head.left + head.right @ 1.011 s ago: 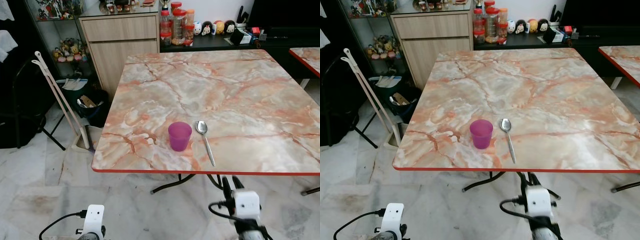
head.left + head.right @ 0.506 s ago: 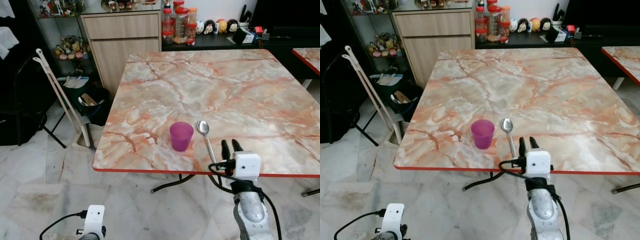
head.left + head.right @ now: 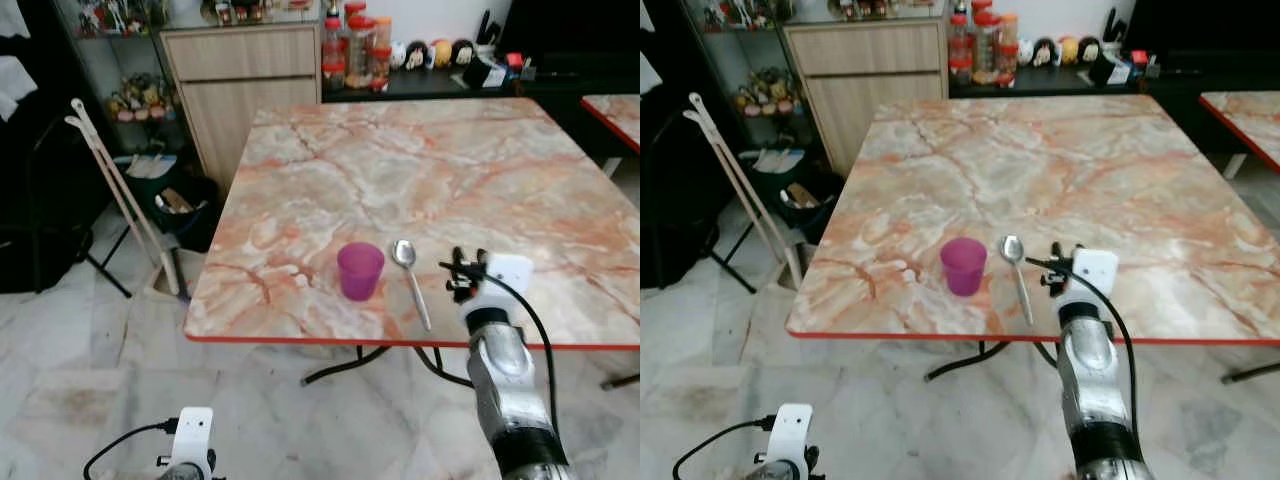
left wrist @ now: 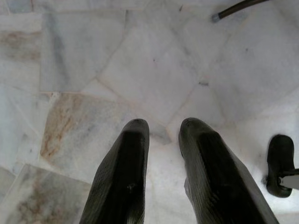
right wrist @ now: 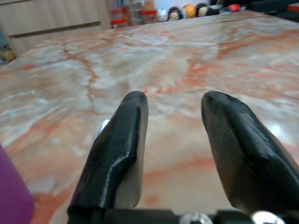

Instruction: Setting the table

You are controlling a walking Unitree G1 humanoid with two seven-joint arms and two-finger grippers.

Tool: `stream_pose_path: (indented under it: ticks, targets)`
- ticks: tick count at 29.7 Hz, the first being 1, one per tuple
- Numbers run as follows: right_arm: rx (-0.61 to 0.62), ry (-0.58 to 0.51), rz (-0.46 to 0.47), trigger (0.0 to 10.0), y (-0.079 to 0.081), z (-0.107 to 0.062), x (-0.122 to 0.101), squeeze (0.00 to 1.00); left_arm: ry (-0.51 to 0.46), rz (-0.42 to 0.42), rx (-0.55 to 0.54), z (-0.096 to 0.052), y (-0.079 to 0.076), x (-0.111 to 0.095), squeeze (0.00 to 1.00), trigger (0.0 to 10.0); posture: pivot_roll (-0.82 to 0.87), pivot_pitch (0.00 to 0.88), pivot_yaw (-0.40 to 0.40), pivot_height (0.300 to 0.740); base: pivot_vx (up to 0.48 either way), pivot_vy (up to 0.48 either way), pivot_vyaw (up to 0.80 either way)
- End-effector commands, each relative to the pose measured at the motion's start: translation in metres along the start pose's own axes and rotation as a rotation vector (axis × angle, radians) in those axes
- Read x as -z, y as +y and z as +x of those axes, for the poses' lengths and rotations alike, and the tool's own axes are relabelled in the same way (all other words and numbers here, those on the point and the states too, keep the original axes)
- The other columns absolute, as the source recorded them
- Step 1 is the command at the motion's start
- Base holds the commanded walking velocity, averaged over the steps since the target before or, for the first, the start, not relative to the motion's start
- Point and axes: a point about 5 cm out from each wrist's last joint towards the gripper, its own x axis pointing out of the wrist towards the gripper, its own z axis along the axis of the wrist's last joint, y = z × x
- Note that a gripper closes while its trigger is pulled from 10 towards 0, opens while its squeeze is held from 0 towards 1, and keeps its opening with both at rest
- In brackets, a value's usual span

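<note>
Head views: one marble-pattern desk [image 3: 480, 170] with a red edge, carrying one purple cup [image 3: 360, 271] and one metal spoon [image 3: 410, 278]. The cup stands upright near the front edge; the spoon lies just to its right, bowl pointing away from the robot, not touching the cup.

Right hand [image 3: 462, 273] is raised over the desk just right of the spoon's handle, fingers pointing toward the far side of the desk. From the head cameras the fingers are small and dark, so the gap is hard to judge there. The right wrist view settles it: two black fingers [image 5: 117, 154] spread apart with bare desk between them, gripping nothing. That view also catches a sliver of the cup at its edge and a bright bit of the spoon behind one finger; the rest of the spoon is hidden.

Left hand [image 4: 163, 177] hangs low. Its wrist view shows two fingers with a narrow gap, nothing between them, over the pale marble floor [image 4: 140, 70]. In the head views only the white wrist housing is visible.

A second desk is cut off at the right edge.
</note>
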Motion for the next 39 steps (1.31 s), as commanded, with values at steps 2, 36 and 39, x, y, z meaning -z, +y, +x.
stream_pose_path:
  ticks: [2, 36, 39]
  targets:
    - [-0.024, 0.054, -0.012, 10.0, 0.005, 0.005, 0.004, 1.0, 0.013, -0.005, -0.015, 0.0, 0.003, 0.003, 0.0, 10.0, -0.07, 0.0, 0.038, 0.74, 0.0, 0.0, 0.0]
    - [-0.07, 0.288, -0.108, 10.0, 0.025, 0.022, 0.019, 0.0, 0.024, -0.043, -0.015, -0.001, 0.001, 0.006, 0.0, 10.0, -0.06, 0.0, 0.015, 0.74, 0.0, 0.0, 0.0]
    - [-0.072, 0.297, -0.112, 10.0, 0.025, 0.023, 0.02, 0.0, 0.025, -0.044, -0.015, -0.001, 0.0, 0.006, 0.0, 10.0, -0.06, 0.0, 0.014, 0.74, 0.0, 0.0, 0.0]
